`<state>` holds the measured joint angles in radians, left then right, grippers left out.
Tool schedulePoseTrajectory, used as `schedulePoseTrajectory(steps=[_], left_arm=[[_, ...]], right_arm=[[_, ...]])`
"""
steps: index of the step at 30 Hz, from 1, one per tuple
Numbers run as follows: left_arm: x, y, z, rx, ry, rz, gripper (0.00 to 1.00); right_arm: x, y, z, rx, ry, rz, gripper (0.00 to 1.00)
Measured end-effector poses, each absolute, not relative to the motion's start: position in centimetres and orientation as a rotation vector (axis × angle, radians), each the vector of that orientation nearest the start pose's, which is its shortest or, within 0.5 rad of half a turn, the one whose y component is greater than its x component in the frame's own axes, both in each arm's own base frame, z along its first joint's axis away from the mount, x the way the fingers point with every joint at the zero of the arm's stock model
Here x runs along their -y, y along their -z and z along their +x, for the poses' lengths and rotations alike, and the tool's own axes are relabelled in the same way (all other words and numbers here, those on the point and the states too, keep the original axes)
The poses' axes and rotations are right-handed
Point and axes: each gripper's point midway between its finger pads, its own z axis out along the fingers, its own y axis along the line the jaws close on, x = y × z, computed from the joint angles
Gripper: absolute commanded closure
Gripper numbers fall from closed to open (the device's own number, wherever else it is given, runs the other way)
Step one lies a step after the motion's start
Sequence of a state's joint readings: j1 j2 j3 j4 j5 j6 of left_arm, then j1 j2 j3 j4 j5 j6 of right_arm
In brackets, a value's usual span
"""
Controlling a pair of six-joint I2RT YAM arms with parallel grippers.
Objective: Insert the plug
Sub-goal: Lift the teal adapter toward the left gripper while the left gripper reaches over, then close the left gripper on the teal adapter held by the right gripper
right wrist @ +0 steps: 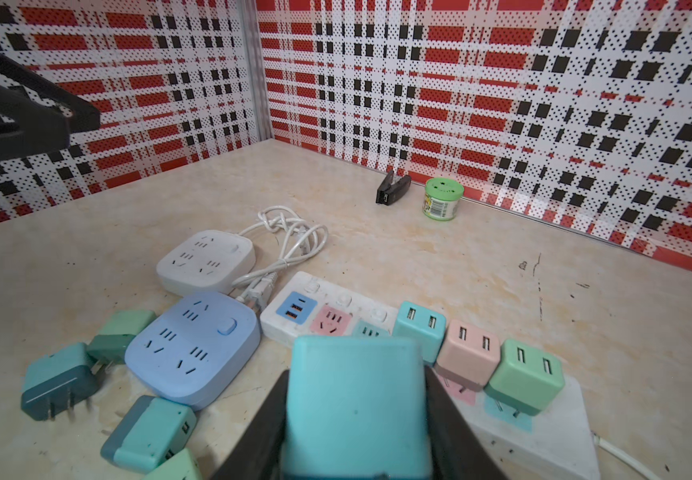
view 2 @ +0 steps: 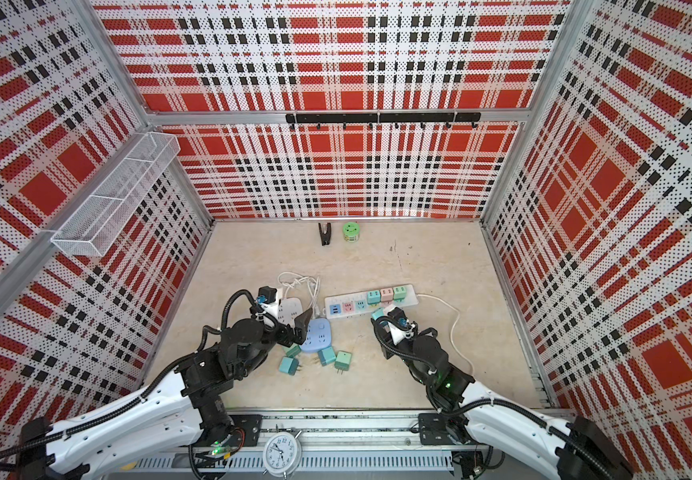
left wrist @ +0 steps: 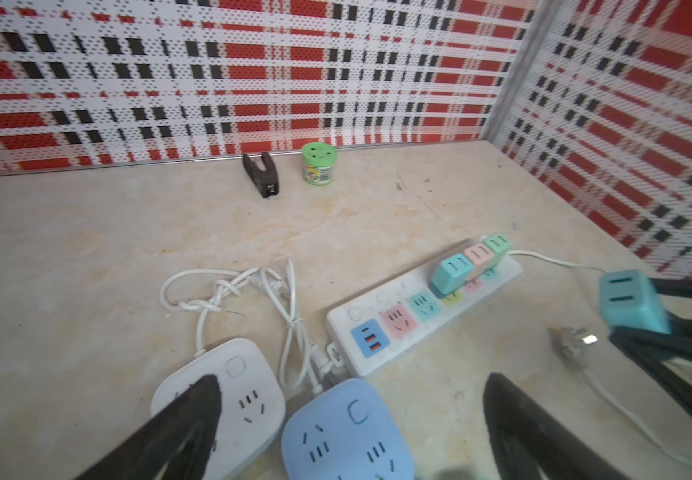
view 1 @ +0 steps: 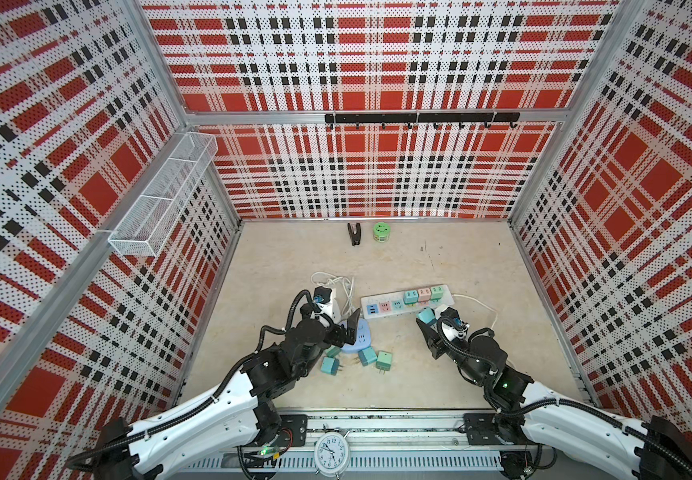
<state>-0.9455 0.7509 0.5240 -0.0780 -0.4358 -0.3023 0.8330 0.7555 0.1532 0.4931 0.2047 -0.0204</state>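
— Currently, where is the plug?

— The teal cube-shaped plastic plug [right wrist: 356, 419] sits between the two black fingers of the right gripper [right wrist: 356, 376], whose jaws are clamped on its opposite sides. In both top views it lies right of centre in the lower half of the frame. It is held in the air on the near side of the long white power strip [view 1: 380, 299]. The prongs are hidden, and it is clear of the strip.

— What occupies the strip?

— Three cube plugs stand seated side by side toward its right end: a teal seated plug [left wrist: 452, 274], a pink seated plug [left wrist: 478, 253] and a green seated plug [left wrist: 498, 242]. Just left of them, a teal socket [left wrist: 422, 303], a pink socket [left wrist: 397, 320] and a blue USB panel [left wrist: 370, 337] are uncovered. A white cable [left wrist: 552, 257] leaves the right end.

— And the other arm?

— The left gripper [left wrist: 350, 380] has its jaws wide apart and holds nothing. It is positioned above the blue rounded square socket block [left wrist: 336, 432], left of centre in both top views. A white rounded socket block [left wrist: 248, 365] lies just beside the blue one, with a knotted white cord [left wrist: 207, 306] near it. Four loose cube adapters [view 1: 365, 356], teal and green, lie on the beige marbled tabletop [view 1: 439, 374] directly below the blue block in the frame.

— Remaining items?

— A black clip [view 1: 354, 235] and a green round jar [view 1: 381, 232] stand side by side at the tabletop's upper edge. A white wire mesh basket [view 1: 157, 199] hangs at the left, and a black hook rail [view 1: 419, 118] runs across the upper centre. A white alarm clock [view 1: 331, 451] stands at bottom centre.
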Motion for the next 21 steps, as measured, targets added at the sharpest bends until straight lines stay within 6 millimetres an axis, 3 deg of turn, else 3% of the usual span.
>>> schedulePoseTrajectory(steps=[5, 13, 21], left_arm=[[22.0, -23.3, 21.7, -1.829, 0.573, 0.404, 0.00], [25.5, -21.8, 20.0, -1.871, 0.624, 0.569, 0.00], [28.2, -22.3, 19.2, -1.858, 0.650, 0.671, 0.00]], right_arm=[[-21.1, -17.9, 22.1, -1.558, -0.472, -0.617, 0.88], [-23.8, -16.9, 20.0, -1.514, -0.504, -0.766, 0.90], [-24.9, -16.3, 19.9, -1.490, -0.494, -0.816, 0.92]])
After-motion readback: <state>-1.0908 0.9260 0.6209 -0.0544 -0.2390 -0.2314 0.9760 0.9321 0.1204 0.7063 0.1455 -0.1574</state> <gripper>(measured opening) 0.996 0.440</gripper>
